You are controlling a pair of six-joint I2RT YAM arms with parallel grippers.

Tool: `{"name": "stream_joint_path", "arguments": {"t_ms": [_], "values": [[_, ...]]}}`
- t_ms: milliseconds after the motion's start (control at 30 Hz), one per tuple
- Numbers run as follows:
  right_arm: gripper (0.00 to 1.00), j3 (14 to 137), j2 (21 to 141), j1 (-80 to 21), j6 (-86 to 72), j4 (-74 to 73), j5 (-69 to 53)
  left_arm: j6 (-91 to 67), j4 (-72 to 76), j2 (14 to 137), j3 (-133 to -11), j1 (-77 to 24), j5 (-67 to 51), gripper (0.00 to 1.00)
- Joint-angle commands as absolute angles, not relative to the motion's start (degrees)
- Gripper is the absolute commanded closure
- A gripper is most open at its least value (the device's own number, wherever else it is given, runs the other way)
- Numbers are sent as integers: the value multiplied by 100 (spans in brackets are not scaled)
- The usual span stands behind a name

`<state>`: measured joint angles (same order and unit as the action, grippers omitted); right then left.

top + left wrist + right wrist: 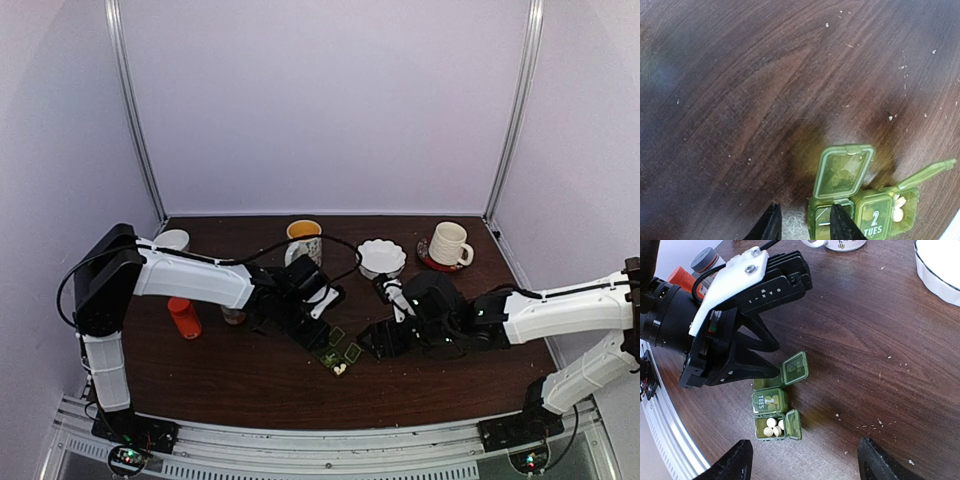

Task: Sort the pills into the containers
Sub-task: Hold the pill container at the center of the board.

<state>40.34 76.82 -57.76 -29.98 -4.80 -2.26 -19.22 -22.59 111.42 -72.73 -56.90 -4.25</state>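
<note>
The dark-green pill box [771, 401] lies on the table between my two grippers, also in the top view [340, 353]. Its end compartments are open, lids [844, 171] up; the middle one, marked "2 TUES" [875, 218], is closed. Several white pills [773, 426] lie in the near end compartment. My left gripper [805, 227] is open and empty, straddling the box's other end; one fingertip [841, 225] stands over that open compartment. It also shows in the right wrist view [747, 365]. My right gripper [807, 465] is wide open and empty, hovering just beside the box.
A red bottle [184, 317] and a grey-capped bottle [234, 315] stand to the left. At the back are a white cup [173, 240], a yellow-lined mug [304, 240], a white scalloped bowl [381, 257] and a white mug on a red coaster [447, 244].
</note>
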Motion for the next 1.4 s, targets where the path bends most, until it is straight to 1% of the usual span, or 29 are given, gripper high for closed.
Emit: {"name": "stream_joint_path", "arguments": {"t_ms": [0, 400, 800, 900, 967, 1267, 1367], "values": [[25, 3943, 7770, -5748, -3021, -227, -448, -1969, -2349, 11270, -7536, -5745, -370, 64], [29, 3835, 8040, -5748, -3140, 275, -961, -1985, -2523, 11397, -7611, -5857, -185, 67], [33, 3762, 8356, -5756, -3234, 689, -1224, -2079, -2589, 11375, -7579, -5863, -185, 69], [36, 3762, 8404, -5757, -3235, 740, -1294, -2068, -2584, 11343, -7560, -5863, -150, 73], [37, 3757, 8426, -5757, -3251, 783, -1336, -2050, -2585, 11378, -7575, -5864, -141, 75], [38, 3710, 8574, -5757, -3358, 1077, -1655, -2074, -2547, 11486, -7567, -5870, -176, 76], [38, 3694, 8619, -5766, -3383, 1182, -1778, -2074, -2541, 11494, -7572, -5878, -185, 80]]}}
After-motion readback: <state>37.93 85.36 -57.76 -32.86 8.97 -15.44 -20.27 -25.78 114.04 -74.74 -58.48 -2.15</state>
